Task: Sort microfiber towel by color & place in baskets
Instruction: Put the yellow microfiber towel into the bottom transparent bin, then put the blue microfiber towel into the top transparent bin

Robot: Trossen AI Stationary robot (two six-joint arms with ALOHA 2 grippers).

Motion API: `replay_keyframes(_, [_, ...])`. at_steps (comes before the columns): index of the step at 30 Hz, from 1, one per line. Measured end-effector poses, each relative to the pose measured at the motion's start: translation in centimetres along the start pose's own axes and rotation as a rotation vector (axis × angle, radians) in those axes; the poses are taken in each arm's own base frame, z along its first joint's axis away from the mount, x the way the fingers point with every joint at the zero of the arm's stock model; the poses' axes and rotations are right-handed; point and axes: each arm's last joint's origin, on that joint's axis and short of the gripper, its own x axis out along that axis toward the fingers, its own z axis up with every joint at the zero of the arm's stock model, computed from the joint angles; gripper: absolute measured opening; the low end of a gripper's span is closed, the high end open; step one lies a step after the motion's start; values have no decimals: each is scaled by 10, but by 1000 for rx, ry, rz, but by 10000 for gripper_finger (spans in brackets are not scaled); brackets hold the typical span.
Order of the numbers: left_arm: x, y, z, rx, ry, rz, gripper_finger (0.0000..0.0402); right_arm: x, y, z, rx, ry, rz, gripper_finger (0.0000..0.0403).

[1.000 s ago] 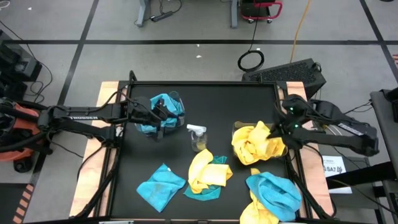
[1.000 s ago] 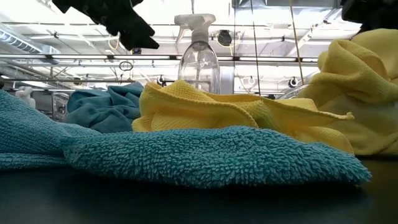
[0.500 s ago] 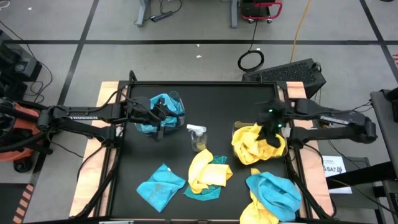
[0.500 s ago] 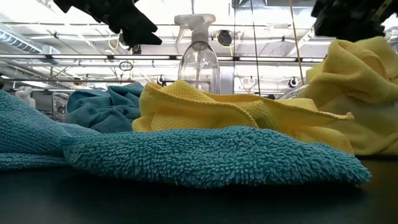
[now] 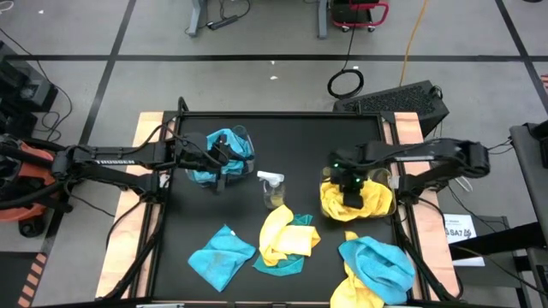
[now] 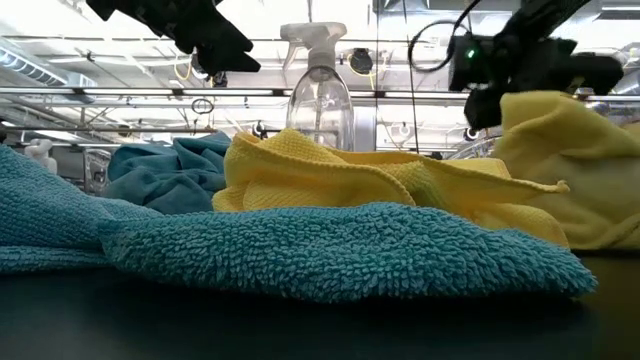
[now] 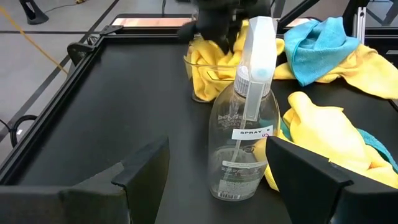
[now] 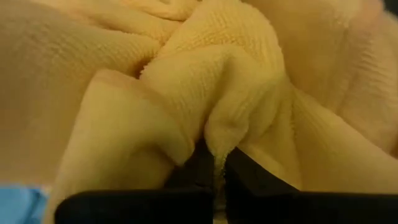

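— Where's the right arm now?

— Over the basket on the right side of the table, the one (image 5: 325, 178) stuffed with yellow towels (image 5: 370, 204). The right gripper (image 5: 349, 189) is down in that heap, jaws shut, and in its wrist view a fold of yellow cloth (image 8: 236, 93) is pinched between the two dark fingers (image 8: 193, 163). The heap itself is a crumpled mound with no clear long axis; it bulges over the basket's rim toward the table's right edge.

— And the left one?

— Hanging above the other basket (image 5: 243, 135), the one holding turquoise towels (image 5: 224, 147), at the left rear of the mat. The left gripper (image 5: 221, 159) is spread open and holds nothing. Its wrist camera looks across the table past a clear spray bottle (image 7: 244, 130) standing upright near the middle.

— What's loose on the table?

— A turquoise towel (image 5: 222, 254) lies flat at the front left, roughly a square turned corner-on. Beside it, right of centre, a yellow towel (image 5: 282, 235) sits rumpled on top of a darker teal one (image 5: 291, 261), its length running front to back. At the front right, a turquoise cloth (image 5: 377, 263) lies across another yellow one (image 5: 358, 291), stretched toward the right corner, near the yellow basket but well apart from the gripper's fingers.
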Motion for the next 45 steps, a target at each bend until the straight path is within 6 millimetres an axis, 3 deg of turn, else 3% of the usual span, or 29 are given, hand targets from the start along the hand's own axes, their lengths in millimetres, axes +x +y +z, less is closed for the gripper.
replay_keyframes(8, [0, 0, 0, -1, 5, 0, 274, 29, -13, 11, 54, 138, -42, 29])
replay_keyframes(14, [0, 0, -1, -2, 8, -2, 274, 29, -14, 11, 57, 141, -96, 69])
replay_keyframes(23, [0, 0, -2, -5, 25, -3, 274, -19, 7, 18, 26, 61, -99, 128])
replay_keyframes(38, [0, 0, -3, -12, 32, -4, 274, -129, 52, 9, -106, -311, -96, 197])
replay_keyframes(45, [0, -1, -3, -12, 33, -4, 274, -151, 68, 3, -191, -486, -74, 207])
